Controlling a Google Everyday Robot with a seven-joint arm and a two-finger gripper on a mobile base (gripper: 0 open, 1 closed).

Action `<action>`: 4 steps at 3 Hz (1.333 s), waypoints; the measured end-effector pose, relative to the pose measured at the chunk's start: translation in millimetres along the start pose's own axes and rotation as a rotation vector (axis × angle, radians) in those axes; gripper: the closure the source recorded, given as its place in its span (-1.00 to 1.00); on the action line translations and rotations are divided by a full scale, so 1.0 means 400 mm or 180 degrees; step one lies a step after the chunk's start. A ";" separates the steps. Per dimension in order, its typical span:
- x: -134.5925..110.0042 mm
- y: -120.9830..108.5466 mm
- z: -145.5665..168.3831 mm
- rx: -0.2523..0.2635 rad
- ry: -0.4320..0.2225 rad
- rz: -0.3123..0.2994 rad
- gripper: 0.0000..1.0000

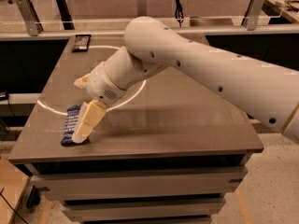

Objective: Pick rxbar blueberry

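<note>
Lying flat near the table's (187, 120) front left corner, close to its left edge, the rxbar blueberry (70, 125) points one crimped end at the front edge. The gripper (78, 110) hangs low over that same corner with its jaws apart. One cream finger (88, 122) slants down across the bar's right side, and the other finger (80, 81) sits farther toward the table's back. Whether the near finger touches the wrapper or only covers it from this angle, I cannot tell.

The main risk, as I judge it, is that the fingers do not seem to straddle the bar evenly. If they close from this pose, the near finger may come down on top of the wrapper instead of beside it, pressing the bar flat or nudging it. The glossy wrapper probably slides easily, and with the table's left and front edges so close, a sideways push could send it over. A flat bar also gives little height to pinch, so the tips may scrape the tabletop or catch only a crimped end.

A small dark packet (81, 42) at the table's back left corner lies well apart and should not interfere. The white arm (210, 73) reaches over the table's middle from the right and hides part of the surface behind it.
</note>
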State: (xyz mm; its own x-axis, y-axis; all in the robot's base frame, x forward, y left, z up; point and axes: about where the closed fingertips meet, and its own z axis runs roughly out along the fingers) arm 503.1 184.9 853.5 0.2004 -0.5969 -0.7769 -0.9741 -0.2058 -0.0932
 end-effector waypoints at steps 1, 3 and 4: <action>-0.006 -0.005 0.041 -0.0109 -0.0037 -0.0012 -1.00; 0.046 0.010 0.048 -0.0093 0.0040 0.0166 -1.00; 0.056 0.016 0.050 -0.0080 0.0013 0.0224 -0.63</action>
State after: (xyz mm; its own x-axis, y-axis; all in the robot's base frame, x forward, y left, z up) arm 499.3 185.7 822.9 0.1321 -0.6138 -0.7784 -0.9829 -0.1825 -0.0229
